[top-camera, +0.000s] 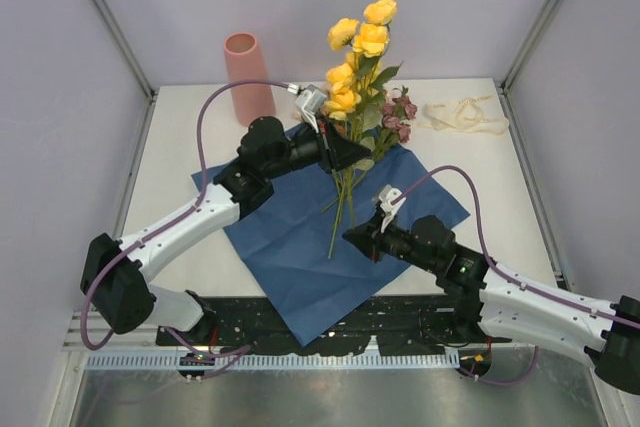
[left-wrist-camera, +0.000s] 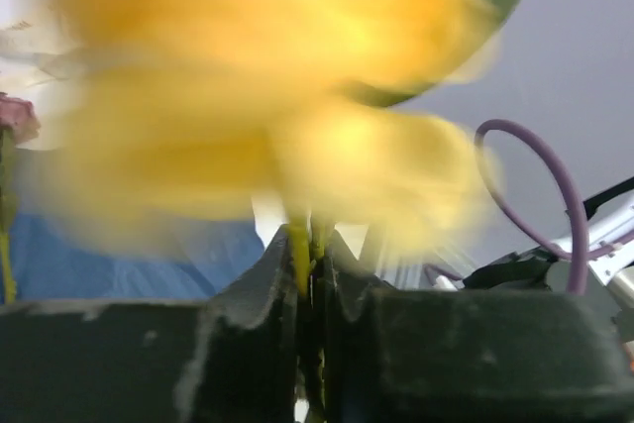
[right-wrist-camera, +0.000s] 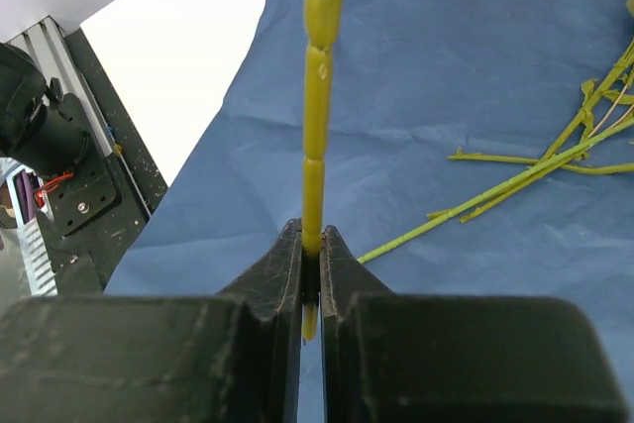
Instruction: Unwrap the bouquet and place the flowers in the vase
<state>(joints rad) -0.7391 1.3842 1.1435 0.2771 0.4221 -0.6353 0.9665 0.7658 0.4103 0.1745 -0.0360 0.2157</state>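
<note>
Flowers (top-camera: 360, 42) stand over the blue paper (top-camera: 300, 257): we clamp their stems with the left gripper (left-wrist-camera: 309, 245) beneath the yellow blooms and the right gripper (right-wrist-camera: 311, 240) lower; the vase (top-camera: 248, 77) stands apart.

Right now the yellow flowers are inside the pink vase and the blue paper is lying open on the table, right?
No. The yellow flowers are outside the vase, held up beside it by the left gripper, while the right gripper pinches a green stem; the top view shows it. The blue paper does lie open on the table.
</note>
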